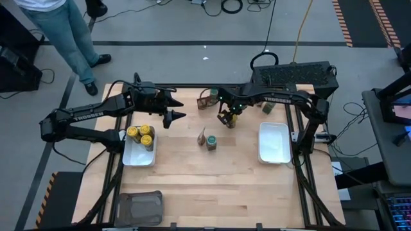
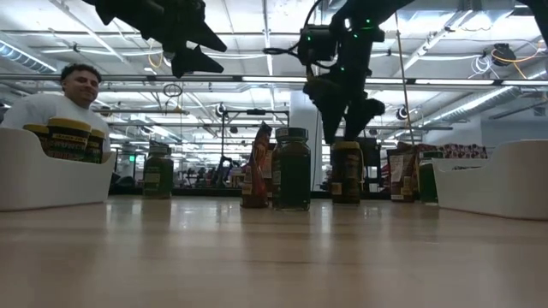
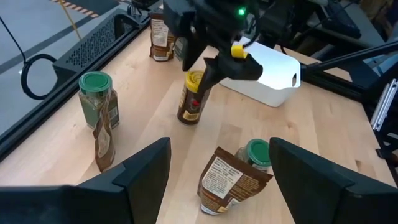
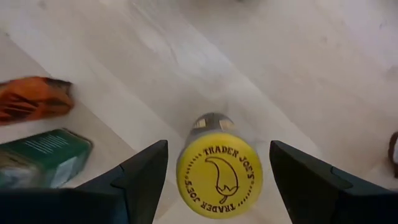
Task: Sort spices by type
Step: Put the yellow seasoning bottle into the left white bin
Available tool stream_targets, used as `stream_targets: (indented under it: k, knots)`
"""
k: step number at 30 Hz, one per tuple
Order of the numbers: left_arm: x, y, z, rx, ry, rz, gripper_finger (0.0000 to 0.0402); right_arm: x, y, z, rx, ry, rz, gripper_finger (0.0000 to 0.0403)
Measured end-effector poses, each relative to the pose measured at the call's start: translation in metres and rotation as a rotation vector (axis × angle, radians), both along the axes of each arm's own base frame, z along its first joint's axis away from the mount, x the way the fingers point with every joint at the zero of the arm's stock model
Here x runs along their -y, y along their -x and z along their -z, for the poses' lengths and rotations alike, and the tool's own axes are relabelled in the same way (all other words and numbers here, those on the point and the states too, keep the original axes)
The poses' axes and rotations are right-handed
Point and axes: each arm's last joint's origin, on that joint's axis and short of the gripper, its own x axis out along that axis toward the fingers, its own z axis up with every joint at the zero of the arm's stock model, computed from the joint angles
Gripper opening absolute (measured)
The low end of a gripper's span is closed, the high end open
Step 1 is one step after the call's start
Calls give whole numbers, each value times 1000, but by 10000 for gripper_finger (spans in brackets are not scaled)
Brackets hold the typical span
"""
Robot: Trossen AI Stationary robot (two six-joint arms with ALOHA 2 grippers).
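Note:
My right gripper (image 1: 226, 120) hangs open just above a yellow-lidded spice jar (image 4: 219, 174) that stands upright on the table. Its fingers are on either side of the lid with small gaps, touching nothing. My left gripper (image 1: 182, 108) is open and hovers clear of the table, left of that jar. In the left wrist view a green-lidded jar (image 3: 258, 152) and a brown packet (image 3: 227, 183) leaning against it show ahead of its fingers. Several yellow-lidded jars (image 1: 141, 136) stand in the left white tray (image 1: 131, 159).
The right white tray (image 1: 273, 154) sits near the right arm. More spices stand by the far edge: brown packets (image 1: 207, 99), a green-lidded jar (image 3: 96, 93) and a green-topped item (image 1: 266, 108). A dark grey tray (image 1: 138, 206) lies at the near left. A person (image 1: 64, 32) stands beyond the far-left corner.

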Motion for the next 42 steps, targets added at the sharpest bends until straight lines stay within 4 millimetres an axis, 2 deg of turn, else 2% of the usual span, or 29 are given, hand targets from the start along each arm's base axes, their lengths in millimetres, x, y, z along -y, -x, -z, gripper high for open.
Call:
stream_targets:
  k: [11,14,17,20,25,30,35,38,42]
  knots:
    - [0,0,0,0,2,2,274,3,-8,-53,89,50,-46,265]
    - [-1,-5,3,0,3,6,274,2,-5,-68,114,67,-56,265]
    - [1,-16,6,15,-1,27,274,-1,5,-87,166,94,-57,265]
    - [2,-33,10,5,2,57,274,-5,21,-108,196,181,-33,265]
    - [-3,-73,14,18,-4,84,274,-13,55,-145,277,298,17,265]
    - [-16,-117,15,8,-26,126,274,-23,84,-169,340,342,37,265]
    - [-30,-160,14,13,-48,126,274,-28,111,-183,340,400,82,265]
    - [-35,-182,20,2,-92,121,274,-30,120,-187,327,415,93,265]
    - [-34,-208,34,-24,-207,199,274,-30,128,-189,310,424,86,265]
